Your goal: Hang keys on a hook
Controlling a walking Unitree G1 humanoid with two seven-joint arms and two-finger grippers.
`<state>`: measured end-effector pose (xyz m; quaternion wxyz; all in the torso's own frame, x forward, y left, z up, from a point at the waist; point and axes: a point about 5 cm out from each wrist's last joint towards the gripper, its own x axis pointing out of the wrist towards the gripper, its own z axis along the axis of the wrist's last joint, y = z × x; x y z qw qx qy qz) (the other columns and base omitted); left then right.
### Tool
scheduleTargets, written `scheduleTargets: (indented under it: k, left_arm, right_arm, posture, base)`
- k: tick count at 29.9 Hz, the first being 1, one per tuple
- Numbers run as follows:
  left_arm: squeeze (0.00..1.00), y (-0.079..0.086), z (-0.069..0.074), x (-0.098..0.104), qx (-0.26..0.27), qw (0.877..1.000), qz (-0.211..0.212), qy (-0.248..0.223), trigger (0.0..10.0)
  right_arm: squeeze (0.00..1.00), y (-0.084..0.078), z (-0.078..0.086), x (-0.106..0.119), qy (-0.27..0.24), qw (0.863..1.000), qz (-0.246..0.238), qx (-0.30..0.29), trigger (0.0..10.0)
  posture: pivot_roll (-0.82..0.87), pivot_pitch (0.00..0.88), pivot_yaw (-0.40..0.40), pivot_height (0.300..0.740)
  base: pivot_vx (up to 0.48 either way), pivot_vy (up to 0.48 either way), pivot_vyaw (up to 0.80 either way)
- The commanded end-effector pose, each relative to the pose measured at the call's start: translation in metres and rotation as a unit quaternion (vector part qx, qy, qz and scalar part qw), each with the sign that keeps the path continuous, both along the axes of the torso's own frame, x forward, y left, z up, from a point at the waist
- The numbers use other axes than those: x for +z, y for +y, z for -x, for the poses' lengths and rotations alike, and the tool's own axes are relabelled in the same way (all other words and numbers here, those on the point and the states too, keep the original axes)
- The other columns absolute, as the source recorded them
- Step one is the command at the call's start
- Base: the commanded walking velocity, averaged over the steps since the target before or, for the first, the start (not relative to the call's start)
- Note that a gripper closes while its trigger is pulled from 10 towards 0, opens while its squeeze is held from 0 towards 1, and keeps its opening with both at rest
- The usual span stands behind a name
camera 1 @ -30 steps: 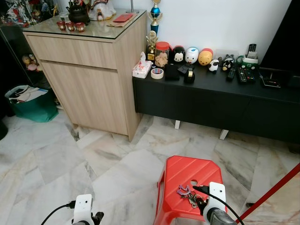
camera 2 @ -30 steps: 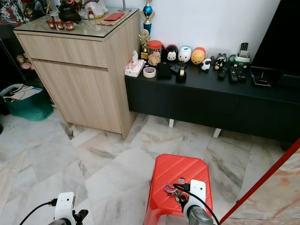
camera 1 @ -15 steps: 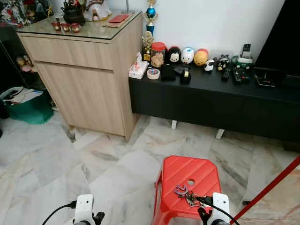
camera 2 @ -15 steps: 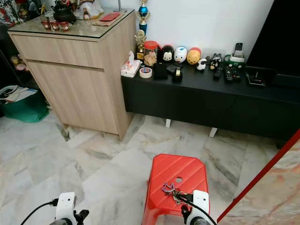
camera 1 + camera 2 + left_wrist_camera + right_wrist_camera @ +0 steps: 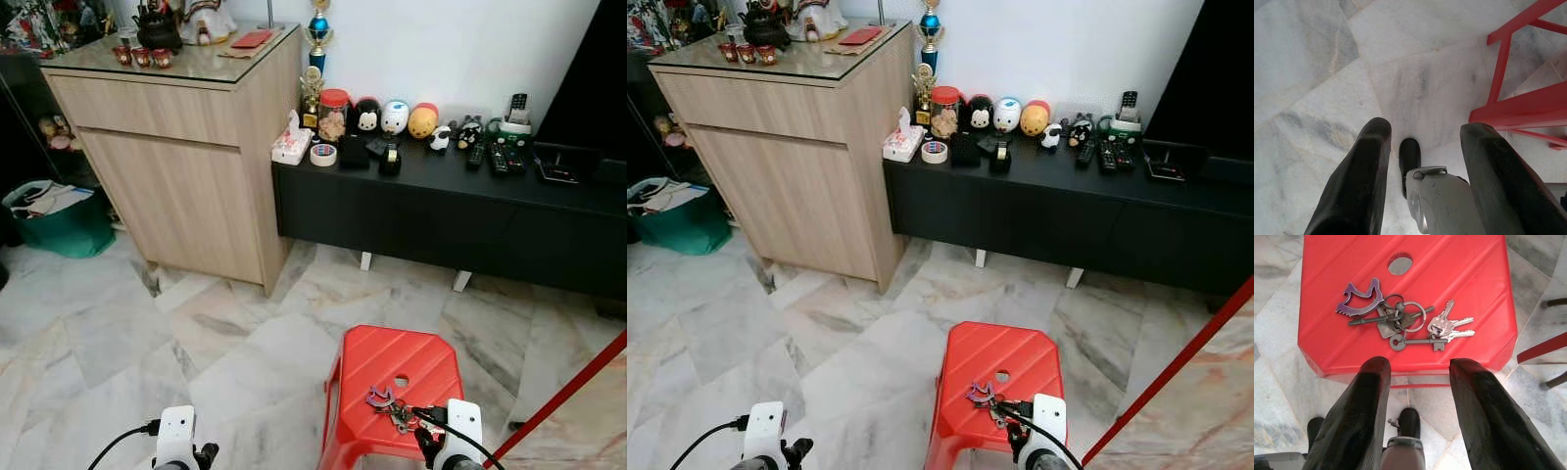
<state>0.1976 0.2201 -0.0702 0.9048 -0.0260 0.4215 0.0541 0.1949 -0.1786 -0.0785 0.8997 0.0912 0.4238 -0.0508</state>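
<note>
The job is only starting — the keys are lying on the red stool, not picked up. The right gripper is hanging above them, fingers spread, holding nothing. The left gripper is idling over the floor, fingers spread too. I am seeing no hook.

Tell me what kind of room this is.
Likely a home living room: a low black TV console with remotes and figurines, a wooden cabinet, marble floor and red stool.

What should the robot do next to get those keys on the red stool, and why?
Probably lower the right gripper forward over the bunch of metal keys with a purple bird-shaped fob. They lie flat on the red plastic stool, and the open fingers sit short of them, holding nothing.
</note>
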Motion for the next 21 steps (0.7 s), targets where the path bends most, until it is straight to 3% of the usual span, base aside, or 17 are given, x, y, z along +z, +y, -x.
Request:
scheduleTargets:
  k: [1, 11, 21]
  left_arm:
    - [0.0, -0.0003, 0.0019, -0.0013, 0.0, 1.0, -0.001, 0.007, 10.0]
    - [0.0, -0.0008, 0.002, -0.0015, 0.0, 1.0, 0.0, 0.007, 10.0]
    - [0.0, -0.0011, 0.0027, -0.0017, -0.002, 1.0, 0.0, 0.004, 10.0]
  right_arm:
    - [0.0, -0.0028, -0.002, 0.0016, -0.006, 1.0, 0.007, 0.001, 10.0]
    - [0.0, -0.0064, 0.0007, 0.0003, 0.004, 0.999, 0.037, 0.021, 10.0]
    - [0.0, -0.0053, -0.0011, 0.0014, -0.004, 0.999, 0.043, 0.011, 10.0]
  posture:
    - [-0.01, 0.0, -0.05, 0.74]
    - [-0.01, 0.0, -0.052, 0.74]
    - [-0.02, 0.0, -0.056, 0.692]
  base:
    - [0.0, 0.0, 0.0]
    - [0.0, 0.0, 0.0]
    - [0.0, 0.0, 0.0]
